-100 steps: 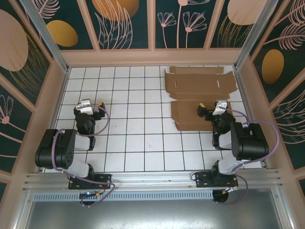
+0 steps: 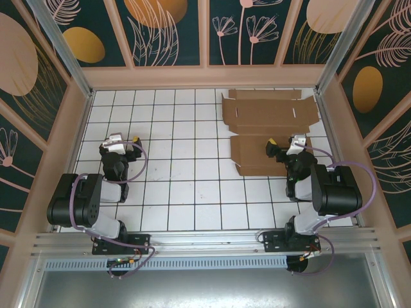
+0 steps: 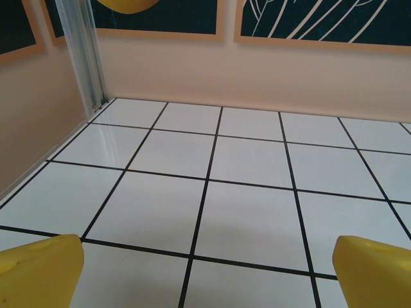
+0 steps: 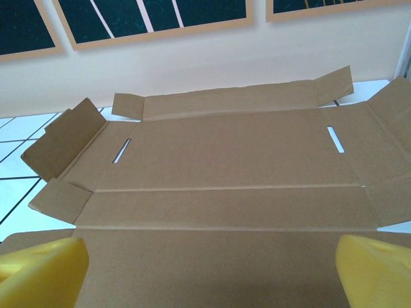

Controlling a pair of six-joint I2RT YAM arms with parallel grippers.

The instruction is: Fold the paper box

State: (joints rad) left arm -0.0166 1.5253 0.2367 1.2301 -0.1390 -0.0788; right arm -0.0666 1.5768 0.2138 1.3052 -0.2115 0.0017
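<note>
As nothing moved, the paper box (image 2: 270,115) stays flat.

The left arm (image 2: 82,200) and right arm (image 2: 332,186) are showing black, blocky bodies with white parts; lilac cables (image 2: 145,159) are looping along them, and fingers (image 3: 38,273) are showing yellow.

A plain brown paper box (image 2: 266,131) lies far right on a white bench (image 2: 180,173) gridded with black lines. Dark teal wall panels (image 2: 164,29) carry peach leaf and orange oval motifs; the fingertips (image 4: 42,273) are yellow.
</note>
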